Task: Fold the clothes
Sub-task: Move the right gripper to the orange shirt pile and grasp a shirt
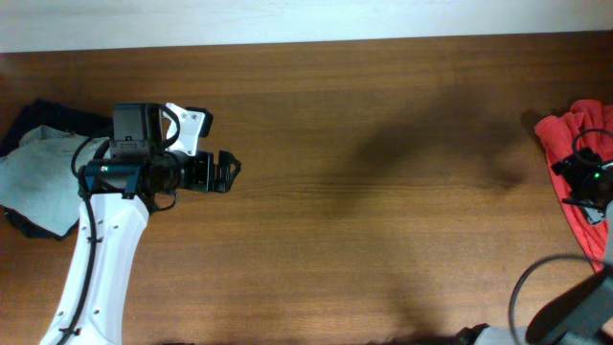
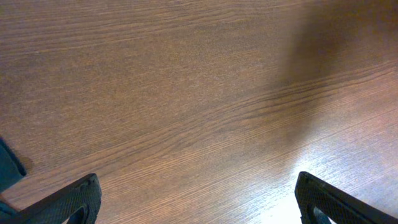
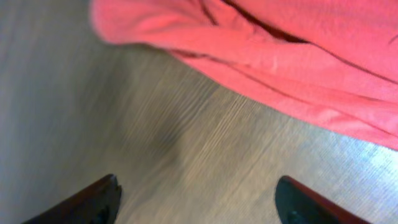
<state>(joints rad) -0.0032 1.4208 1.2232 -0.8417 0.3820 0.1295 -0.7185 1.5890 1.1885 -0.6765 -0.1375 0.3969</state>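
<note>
Behind the left gripper [image 1: 233, 171], toward the far left of the overhead view: a pale grey-blue garment [image 1: 29, 168] lying on dark navy cloth [image 1: 57, 117], neither one part of the job. That gripper released, fingers spread wide over the bare wooden table [image 1: 383, 192], nothing between them, pointing rightward. Well apart from it, across the full stretch of bare wood and up against the right edge: the orange-red T-shirt [image 1: 570, 129], bunched in a crumpled heap, long axis running roughly along that edge, partly cut off by the frame. No lettering, logo or tag visible. Far nearer, right at the heap: the right gripper [image 3: 198, 186]. Seen from the right wrist, fingers apart and empty, only wood between them, with a rolled fold of soft red fabric just ahead, slanting down to the right. Wrist picture blurred. Likely next: reaching forward onto that fold and pinching it.
</note>
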